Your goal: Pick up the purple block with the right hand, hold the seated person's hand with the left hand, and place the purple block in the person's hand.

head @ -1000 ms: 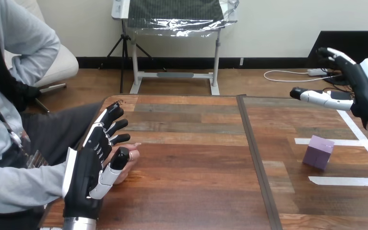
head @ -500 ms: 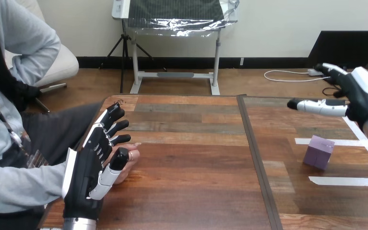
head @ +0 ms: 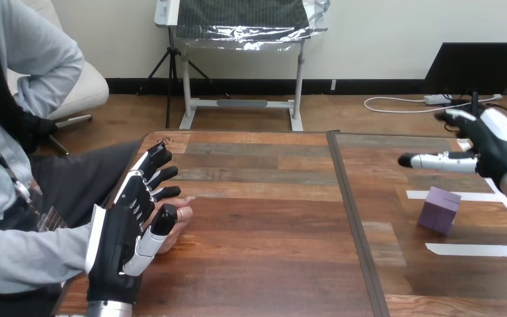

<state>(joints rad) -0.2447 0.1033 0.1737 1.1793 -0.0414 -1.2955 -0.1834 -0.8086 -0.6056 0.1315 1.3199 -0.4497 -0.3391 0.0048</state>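
Observation:
A purple block (head: 439,209) rests on the table at the right, between two white tape lines. Above and slightly behind it hovers my right hand (head: 495,142), open, thumb stretched out to the left, holding nothing. At the table's left edge my left hand (head: 126,224) stands on its side with straight fingers, open. The person's hand (head: 176,221) lies palm up on the table just behind it, touching or nearly touching my palm; my fingers are not curled round it.
White tape strips (head: 478,249) mark a square on the right half of the table. A dark seam (head: 356,224) runs front to back between the two table halves. The person's sleeved forearm (head: 26,257) comes in from the left.
My right hand has come down and a little nearer, now closer above the purple block. The left hand and the person's hand have stayed put.

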